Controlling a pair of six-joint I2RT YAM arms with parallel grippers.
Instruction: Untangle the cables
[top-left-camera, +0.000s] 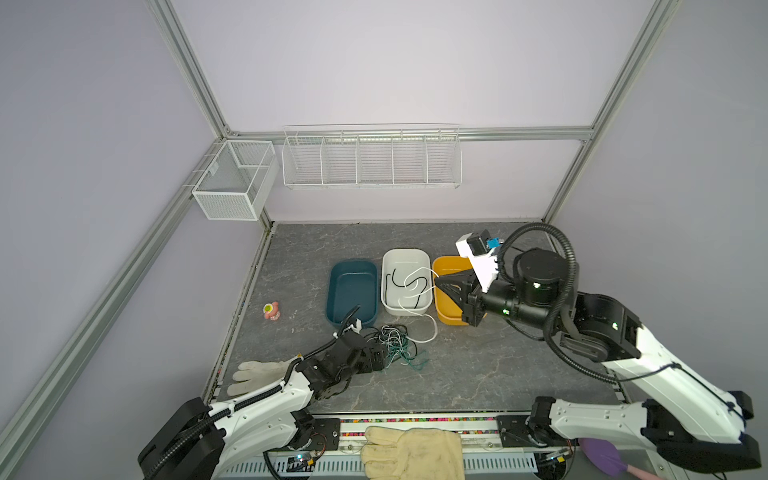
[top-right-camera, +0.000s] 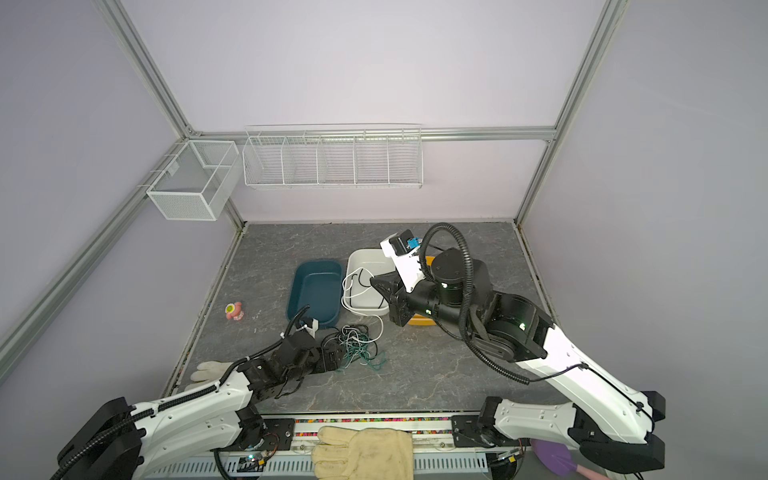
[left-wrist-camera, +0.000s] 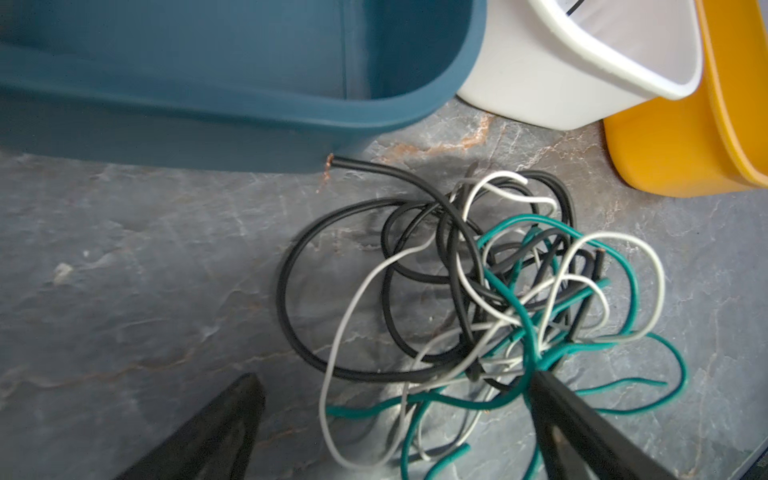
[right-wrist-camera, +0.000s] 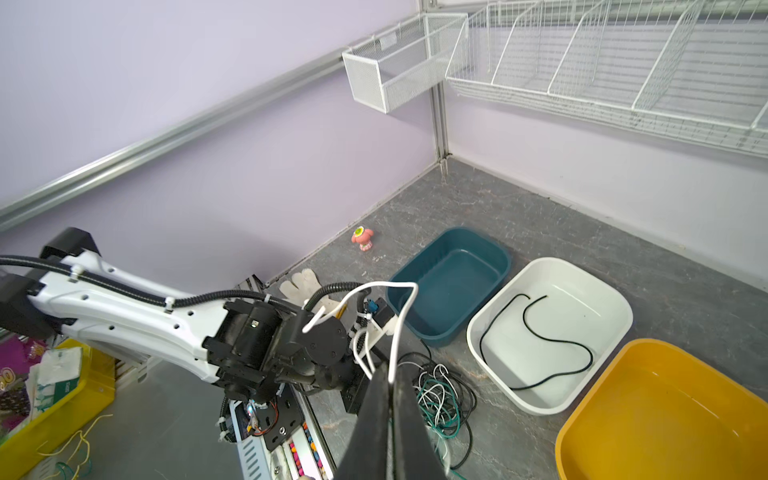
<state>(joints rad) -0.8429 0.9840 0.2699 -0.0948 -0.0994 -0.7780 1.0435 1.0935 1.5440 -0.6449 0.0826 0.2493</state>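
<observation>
The cables (top-left-camera: 395, 345) lie in a black, white and teal-green tangle (top-right-camera: 357, 345) on the grey table, in front of the bins. My left gripper (left-wrist-camera: 392, 376) is open at the near side of the tangle (left-wrist-camera: 498, 291), with loops lying between its fingers. One finger (left-wrist-camera: 573, 428) touches the teal strands. My right gripper (right-wrist-camera: 388, 370) hangs high over the table and is shut on a white cable (right-wrist-camera: 390, 284). That cable trails down to the table beside the tangle. A black cable (right-wrist-camera: 561, 341) lies alone inside the white bin.
A blue bin (top-left-camera: 353, 262) and a yellow bin (top-left-camera: 449, 318) flank the white one. A pink toy (top-left-camera: 272, 310) sits at the left. One glove (top-left-camera: 257, 372) lies under my left arm, another (top-left-camera: 415, 453) at the front edge. Wire baskets (top-left-camera: 370, 166) hang on the back wall.
</observation>
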